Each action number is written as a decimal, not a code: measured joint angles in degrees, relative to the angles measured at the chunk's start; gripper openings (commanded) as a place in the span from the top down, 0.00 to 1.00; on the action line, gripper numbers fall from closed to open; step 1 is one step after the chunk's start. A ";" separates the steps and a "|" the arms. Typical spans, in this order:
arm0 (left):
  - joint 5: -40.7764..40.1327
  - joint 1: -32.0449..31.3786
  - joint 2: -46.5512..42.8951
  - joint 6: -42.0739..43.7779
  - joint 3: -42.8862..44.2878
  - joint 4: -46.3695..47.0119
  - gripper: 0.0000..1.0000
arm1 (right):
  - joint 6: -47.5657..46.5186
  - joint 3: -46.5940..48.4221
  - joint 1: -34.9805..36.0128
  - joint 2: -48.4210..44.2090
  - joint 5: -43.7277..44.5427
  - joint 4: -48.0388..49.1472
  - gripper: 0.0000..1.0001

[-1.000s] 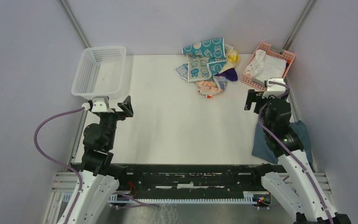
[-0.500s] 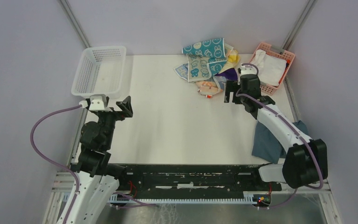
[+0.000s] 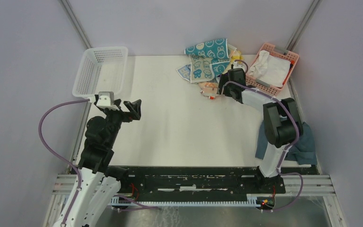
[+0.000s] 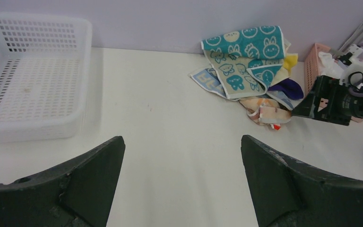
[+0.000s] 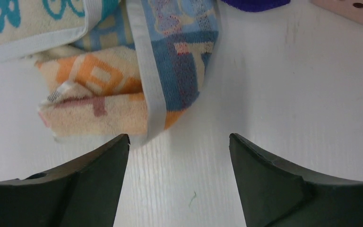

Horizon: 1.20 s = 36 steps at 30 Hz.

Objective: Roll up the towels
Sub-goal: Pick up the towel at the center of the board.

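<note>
Key relation: the right gripper (image 5: 177, 142) is at the near edge of the towels (image 3: 209, 64). In the right wrist view the cloth lies ahead of it and off to the upper left, so only bare desk (image 3: 179, 123) sits between the jaws. The peach-orange towel (image 5: 92, 97) is a folded bundle with its long axis left-right across that view. A blue patchwork towel (image 5: 182, 52) with a grey hem drapes over its right end, running top to bottom. The hem corner ends just beside the left fingertip; can't tell if it touches.

Right gripper: jaws wide apart, holding nothing. Likely needs to go forward and left to get cloth between them.

Left gripper (image 4: 182, 142): fully spread, empty, over bare desk at centre-left of the top view, well apart from the pile. The right arm is clearly the nearer one.

Towels: one loose heap at upper centre-right of the top view, against the back wall, none rolled.
- Teal rabbit towel (image 4: 246, 40) is on top at the back, with a beige-and-teal one under it.
- Yellow towel (image 4: 290, 61) and purple towel (image 4: 287, 87) poke out on the right side.
- Peach-orange is the nearest to the arms.

All look soft and rumpled, overlapping each other. White basket (image 3: 101, 71) is at upper left and the pink basket (image 3: 283, 54) is right of the heap.
</note>
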 measured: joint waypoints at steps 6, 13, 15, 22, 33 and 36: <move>1.77 0.09 1.25 -0.20 -0.02 0.00 0.01 | 1.57 7.23 0.00 9.57 0.76 1.36 0.47; 2.84 0.26 2.01 -0.22 -0.02 -0.22 0.01 | 2.34 11.19 0.00 12.41 -0.15 0.52 0.99; 2.95 0.26 2.01 -0.22 -0.02 -0.31 0.01 | 1.84 13.66 0.00 12.41 -0.48 -0.74 0.99; 2.91 0.26 2.08 -0.22 -0.02 -0.63 0.01 | -2.36 28.48 0.00 11.74 -2.05 -5.07 0.99; 2.95 0.26 2.75 -0.22 -0.02 -2.47 0.01 | -6.62 40.83 0.42 -1.70 -12.09 -6.47 1.00; 3.02 0.26 2.86 -0.22 -0.02 -2.49 0.01 | -7.72 40.92 1.51 -5.81 -14.82 -7.15 0.99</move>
